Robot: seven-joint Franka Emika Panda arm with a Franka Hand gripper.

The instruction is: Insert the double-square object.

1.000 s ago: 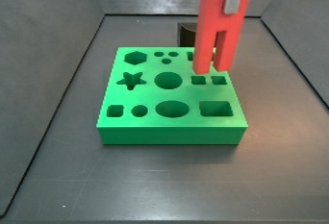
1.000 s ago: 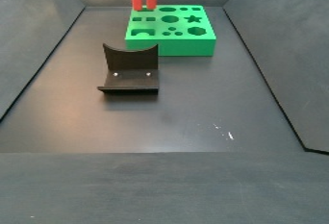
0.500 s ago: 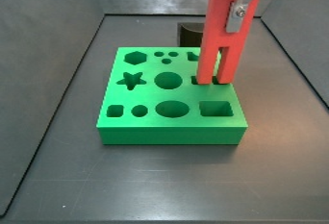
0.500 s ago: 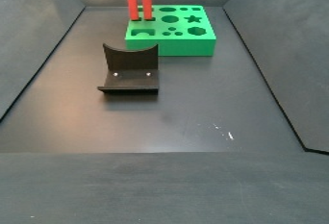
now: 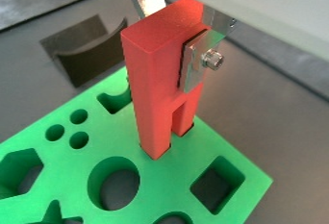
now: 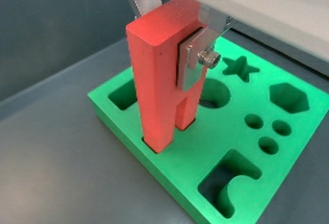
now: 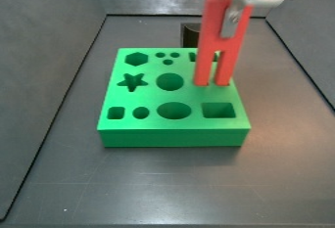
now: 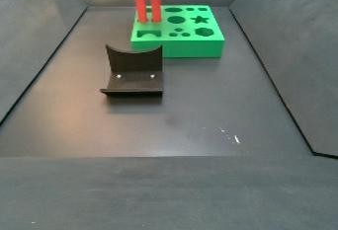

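- On the green block [image 7: 173, 93], towards its right side in a side view, the double-square object [image 7: 217, 51] stands upright with its lower ends at the block's top face; it has sunk over the last second.
- The gripper [image 7: 233, 15] sits over that same side of the block, its silver fingers [image 5: 201, 57] clamped on the red peg's upper part in both wrist views.
- The peg's feet look to be entering the block [image 6: 206, 132], so the insertion seems begun; how deep they sit I cannot tell.
- A dark grey curved block [image 8: 132, 74] lies a short way from the green block.
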